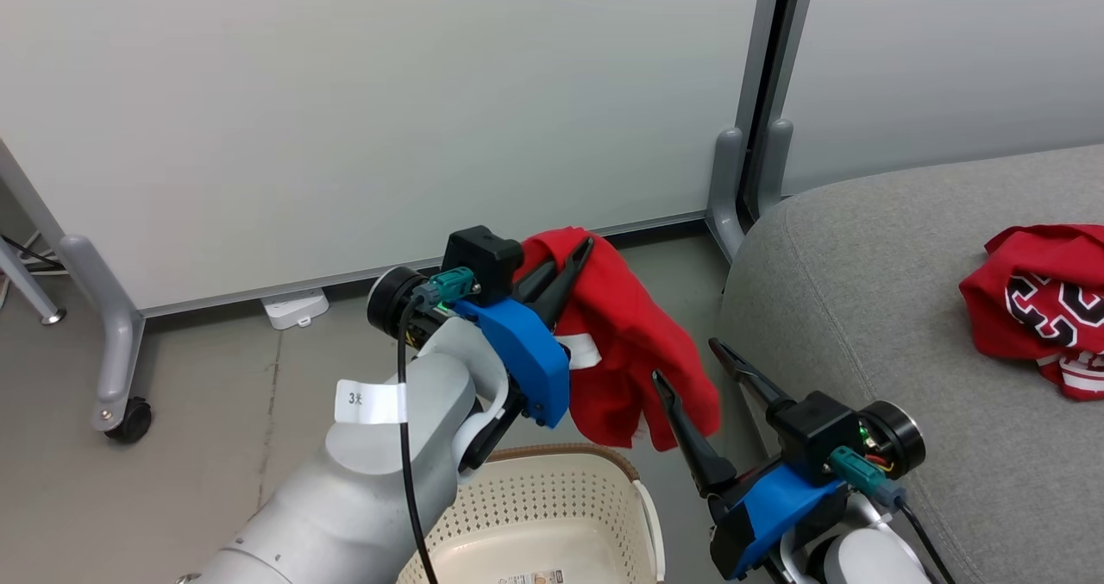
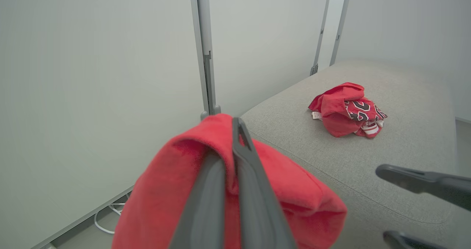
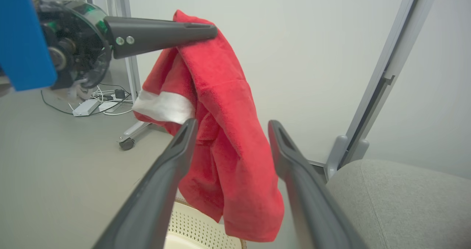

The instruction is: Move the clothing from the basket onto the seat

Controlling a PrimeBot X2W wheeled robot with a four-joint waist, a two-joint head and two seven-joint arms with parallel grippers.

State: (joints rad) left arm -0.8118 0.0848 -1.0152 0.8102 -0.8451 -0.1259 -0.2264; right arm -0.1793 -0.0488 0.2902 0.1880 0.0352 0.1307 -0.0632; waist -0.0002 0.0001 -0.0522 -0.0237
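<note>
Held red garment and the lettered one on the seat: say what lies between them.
Bare grey seat, in the left wrist view; the head view adds the right claw.

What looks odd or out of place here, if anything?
Nothing broken or spilled. A plain red garment hangs from the shut left gripper above the basket, and the lettered red garment lies crumpled, not folded, on the grey seat.

Red garment [image 1: 634, 342] in left gripper [image 1: 578, 254]

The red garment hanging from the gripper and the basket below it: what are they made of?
The plain red garment looks like fleece or terry: fuzzy matte nap, limp folds. The basket looks like moulded cream plastic: smooth, evenly perforated walls, brown woven-look rim.
</note>
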